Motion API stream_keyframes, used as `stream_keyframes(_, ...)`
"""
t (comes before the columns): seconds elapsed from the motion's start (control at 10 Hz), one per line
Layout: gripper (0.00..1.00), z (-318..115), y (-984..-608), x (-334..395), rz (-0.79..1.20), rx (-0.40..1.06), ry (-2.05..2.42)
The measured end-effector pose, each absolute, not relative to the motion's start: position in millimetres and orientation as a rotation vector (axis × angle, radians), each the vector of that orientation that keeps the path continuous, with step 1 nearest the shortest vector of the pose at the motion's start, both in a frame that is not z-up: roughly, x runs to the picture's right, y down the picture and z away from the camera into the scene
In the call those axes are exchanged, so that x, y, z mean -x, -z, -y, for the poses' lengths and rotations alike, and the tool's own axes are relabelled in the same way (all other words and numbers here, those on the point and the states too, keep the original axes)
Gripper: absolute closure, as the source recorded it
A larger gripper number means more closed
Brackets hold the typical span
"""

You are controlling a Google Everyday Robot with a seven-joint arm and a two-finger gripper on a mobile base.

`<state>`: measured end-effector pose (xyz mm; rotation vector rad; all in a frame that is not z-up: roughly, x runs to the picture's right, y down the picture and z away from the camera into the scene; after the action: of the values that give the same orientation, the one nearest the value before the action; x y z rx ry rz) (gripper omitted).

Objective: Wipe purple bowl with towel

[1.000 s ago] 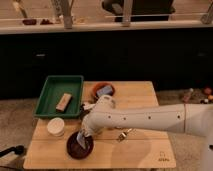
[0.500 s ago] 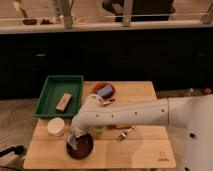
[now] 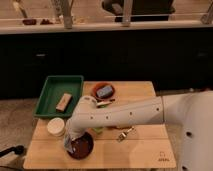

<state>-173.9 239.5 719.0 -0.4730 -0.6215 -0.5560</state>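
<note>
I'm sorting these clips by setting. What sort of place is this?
Probably a lab or office test area. A small wooden table holds staged items: a green tray, white cup and purple bowl. The pincer is at the bowl's left rim. A dark counter and an office chair stand behind.

A light wooden table [image 3: 145,150] stands on grey floor [image 3: 15,120] before dark cabinets [image 3: 110,55]; claw [image 3: 69,143] low over it.

My arm [image 3: 120,116] has swung further toward the left edge of the wooden table [image 3: 145,150], its wrist now covering less of the space between the orange-red dish [image 3: 104,92] and the purple bowl [image 3: 81,146]. My gripper [image 3: 68,143] has slid from the bowl's far side down over its left rim, beside the white cup [image 3: 55,127]
</note>
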Motion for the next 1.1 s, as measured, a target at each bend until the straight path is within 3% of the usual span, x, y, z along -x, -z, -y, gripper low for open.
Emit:
stream_keyframes(0.5,1.0,-262,-704,143,0.604,0.48,0.513)
stream_keyframes(1.1,1.0,-263,-714,101,0.566,0.484,0.411)
